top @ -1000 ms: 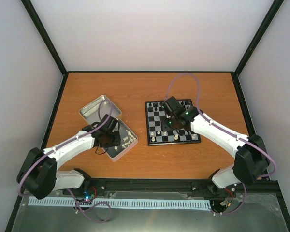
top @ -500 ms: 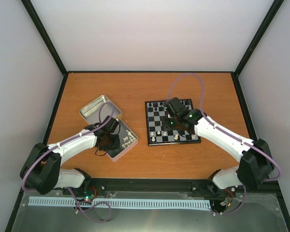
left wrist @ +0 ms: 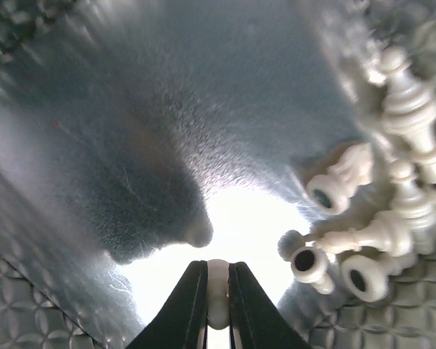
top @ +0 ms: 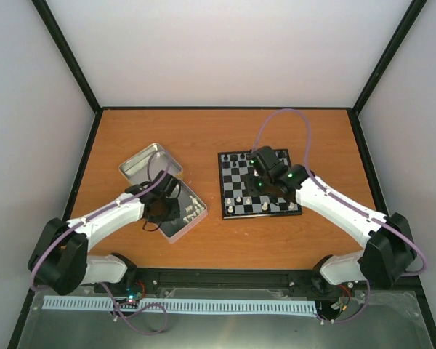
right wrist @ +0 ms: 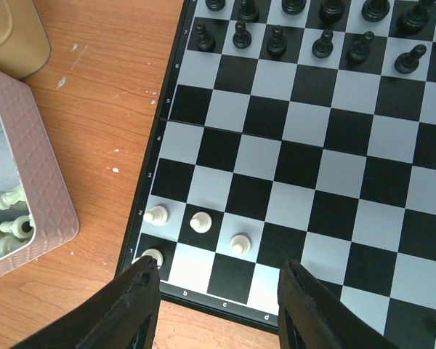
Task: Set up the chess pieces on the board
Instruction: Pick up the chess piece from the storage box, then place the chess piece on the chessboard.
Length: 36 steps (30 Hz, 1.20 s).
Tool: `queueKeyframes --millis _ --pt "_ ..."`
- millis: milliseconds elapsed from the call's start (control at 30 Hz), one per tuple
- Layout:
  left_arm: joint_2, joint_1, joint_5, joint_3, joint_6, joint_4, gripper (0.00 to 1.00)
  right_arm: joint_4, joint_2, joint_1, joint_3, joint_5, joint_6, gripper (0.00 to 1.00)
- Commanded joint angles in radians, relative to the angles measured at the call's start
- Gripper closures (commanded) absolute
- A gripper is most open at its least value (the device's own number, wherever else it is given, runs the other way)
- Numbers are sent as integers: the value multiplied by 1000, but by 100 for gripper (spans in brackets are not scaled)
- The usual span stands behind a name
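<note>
Slippage of the pinched white piece point(left wrist: 217, 302) is judged the main risk: only a narrow part of it is caught at the very tips of the left gripper point(left wrist: 217, 270), so it could twist or drop out once lifted. What kind of piece it is cannot be told. It is held low over the floor of the silver tin point(left wrist: 94, 123), near a heap of other chess pieces point(left wrist: 381, 218) lying on their sides; a neighbour could be nudged or dragged along if the lift is made at a slant. The left jaws are closed right down onto the piece, and nothing else is caught between them.

The board point(right wrist: 334, 174) lies beside the tin, apart from it. Three white pawns point(right wrist: 198, 221) are already stood in its second row, a corner piece point(right wrist: 152, 256) sits behind them, and black pieces point(right wrist: 276, 40) are ranged along the far rows. Any of these could be toppled if a newcomer is set down off-centre.

The right gripper point(right wrist: 218, 273) hangs above the board's near edge, jaws roughly half apart, with nothing held or touched.
</note>
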Motion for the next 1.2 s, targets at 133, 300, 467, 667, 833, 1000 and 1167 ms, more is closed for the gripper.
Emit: queueKeyframes --millis 133,300,467,667,833,1000,1167 --pt "-123 -11 -24 128 53 -30 99 45 -94 -8 -24 63 -3 55" --pt "-133 -58 31 205 96 28 99 72 -187 -10 -54 227 26 55" --pt "-57 -137 55 321 114 80 99 78 -321 -11 -88 427 49 55" --pt "94 -227 79 476 150 136 99 66 -477 -11 -139 597 48 53" --pt "263 -298 106 637 199 149 99 -20 -536 -11 -130 651 76 51" --pt "432 -335 113 815 225 100 99 -97 -618 -12 -135 703 124 45" --pt "574 -372 125 954 239 79 99 -114 -677 -13 -135 698 138 44"
